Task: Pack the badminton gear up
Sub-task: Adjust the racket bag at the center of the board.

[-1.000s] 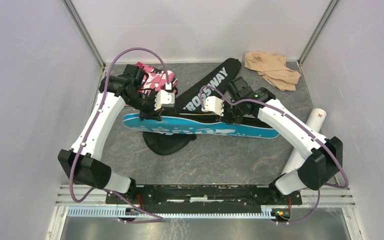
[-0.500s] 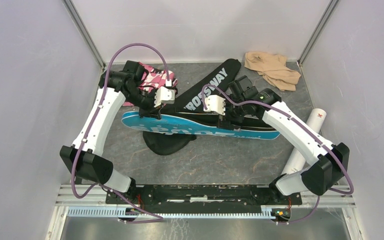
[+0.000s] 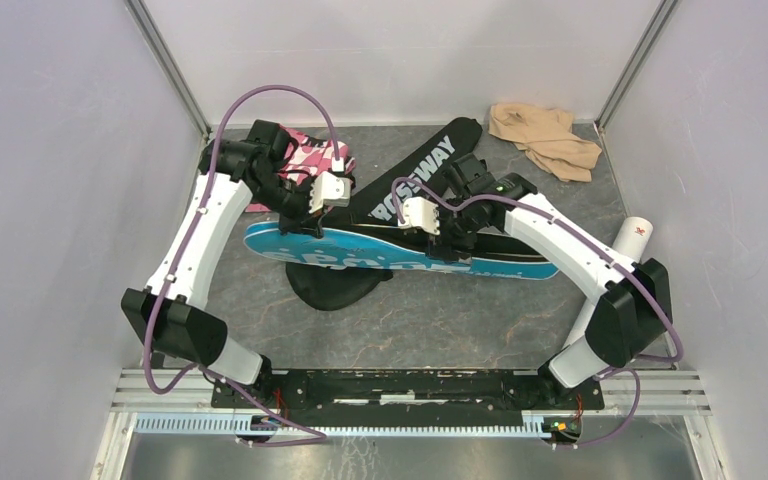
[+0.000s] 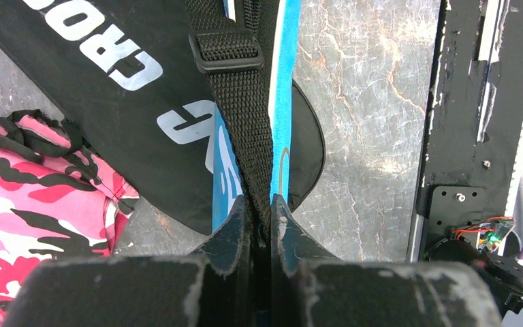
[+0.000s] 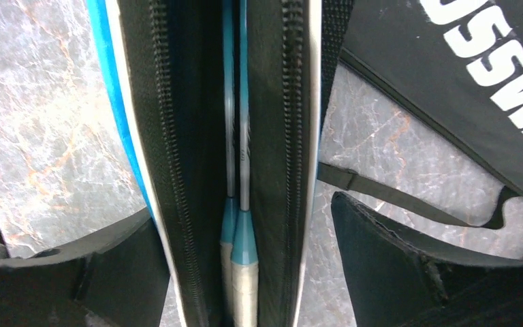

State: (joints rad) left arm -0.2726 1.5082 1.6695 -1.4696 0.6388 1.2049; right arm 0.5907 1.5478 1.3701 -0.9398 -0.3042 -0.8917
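The blue "SPORT" cover [image 3: 400, 262] lies across the black "CROSSWAY" cover [image 3: 415, 175] at mid-table. My left gripper [image 3: 295, 222] is at the blue cover's left end. In the left wrist view it [image 4: 260, 204] is shut on the cover's black webbing strap [image 4: 235, 88]. My right gripper [image 3: 440, 240] is over the middle of the blue cover. In the right wrist view it [image 5: 238, 218] is open, its jaws straddling the unzipped cover [image 5: 177, 136]. Two racket handles [image 5: 245, 272] with blue cones lie inside. The white tube [image 3: 610, 280] lies at the right. No shuttlecocks show.
A pink camouflage cloth [image 3: 310, 155] lies at the back left, behind my left arm, and also shows in the left wrist view [image 4: 27, 204]. A beige cloth [image 3: 545, 135] lies at the back right corner. Walls close in the table on three sides.
My right gripper has barely moved along the blue cover. My left gripper has barely moved, and neither has the cover's left end.
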